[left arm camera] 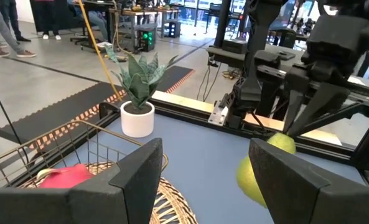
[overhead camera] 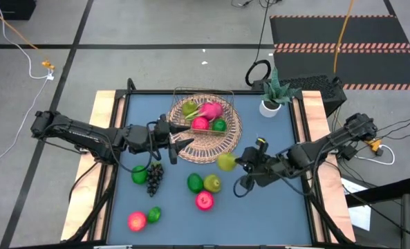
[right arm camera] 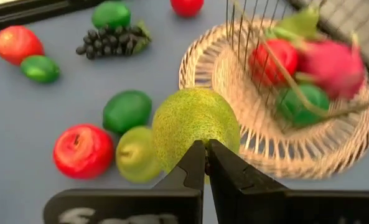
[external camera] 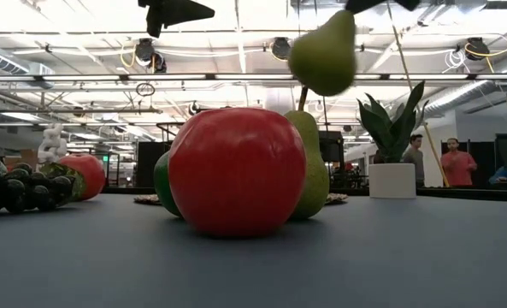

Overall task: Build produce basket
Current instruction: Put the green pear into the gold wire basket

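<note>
**A:** Where is the produce found, and what is carried?

**B:** A yellow-green pear (overhead camera: 226, 162) is held clear of the worktop (overhead camera: 287, 138) by the right end effector (overhead camera: 240, 164), whose fingers are clenched on its stalk end; it hangs just beside the basket (overhead camera: 229, 142) rim. Inside the well, a dragon fruit (overhead camera: 209, 111), a red apple (overhead camera: 200, 123), a lime (overhead camera: 219, 125) and a green pear (overhead camera: 190, 107) are already seen. The left end effector (overhead camera: 180, 137) is poised over the near rim, fingers spread and holding nothing.

**A:** How is the pear judged to handle?

**B:** It is judged light and stiff, with a smooth skin that may slip; a swing can be expected, since it is pinched only at the narrow top. The fuller body would be the surer place for a hold.

**A:** And room for moving?

**B:** The thin wire rim runs round the well, so entry is best made over it, not through it. The left end effector stands close to the likely path and should be minded. Open worktop lies toward the potted plant (overhead camera: 272, 97). The grape bunch (overhead camera: 154, 178), a second red apple (overhead camera: 204, 200) and other fruit lie on the near side, well apart from the basket.
</note>
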Action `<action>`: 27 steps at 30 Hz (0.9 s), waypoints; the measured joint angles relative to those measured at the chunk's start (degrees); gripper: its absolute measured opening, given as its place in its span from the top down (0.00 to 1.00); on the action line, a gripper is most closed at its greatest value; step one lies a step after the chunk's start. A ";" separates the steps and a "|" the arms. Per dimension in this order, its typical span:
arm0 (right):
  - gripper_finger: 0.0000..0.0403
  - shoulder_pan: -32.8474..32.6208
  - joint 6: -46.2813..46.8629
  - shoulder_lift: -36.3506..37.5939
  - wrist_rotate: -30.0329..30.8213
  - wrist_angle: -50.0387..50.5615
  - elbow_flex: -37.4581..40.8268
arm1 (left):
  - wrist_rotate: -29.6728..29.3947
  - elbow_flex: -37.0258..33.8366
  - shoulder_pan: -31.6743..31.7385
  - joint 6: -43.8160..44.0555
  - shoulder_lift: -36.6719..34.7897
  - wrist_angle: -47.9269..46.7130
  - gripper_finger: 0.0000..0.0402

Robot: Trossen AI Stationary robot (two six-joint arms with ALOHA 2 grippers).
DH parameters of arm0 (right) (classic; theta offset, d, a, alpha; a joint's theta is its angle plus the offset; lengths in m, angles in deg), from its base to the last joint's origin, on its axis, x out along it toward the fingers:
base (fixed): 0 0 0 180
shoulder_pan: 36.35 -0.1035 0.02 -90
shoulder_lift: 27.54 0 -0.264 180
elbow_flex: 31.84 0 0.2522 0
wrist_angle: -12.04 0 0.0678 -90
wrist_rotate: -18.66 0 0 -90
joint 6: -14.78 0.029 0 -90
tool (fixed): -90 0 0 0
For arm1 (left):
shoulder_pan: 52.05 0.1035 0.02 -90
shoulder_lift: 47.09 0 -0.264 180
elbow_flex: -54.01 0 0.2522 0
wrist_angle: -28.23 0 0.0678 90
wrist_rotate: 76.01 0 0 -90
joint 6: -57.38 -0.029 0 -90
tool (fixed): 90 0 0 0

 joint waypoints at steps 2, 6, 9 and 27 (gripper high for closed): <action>1.00 1.89 -3.24 0.47 -0.04 -1.54 0.00 | 0.00 0.00 0.00 0.00 0.00 0.00 0.39; 1.00 6.03 -6.78 0.59 -1.32 -3.95 -0.04 | 0.00 0.00 0.00 -0.09 0.00 -0.04 0.39; 1.00 7.89 -8.08 0.50 -6.40 -6.18 -0.02 | 0.00 0.00 0.00 -1.10 0.00 -0.04 0.39; 1.00 11.21 -17.48 -1.47 -13.72 -18.36 -0.02 | 0.00 0.00 0.00 -1.38 0.00 -0.04 0.39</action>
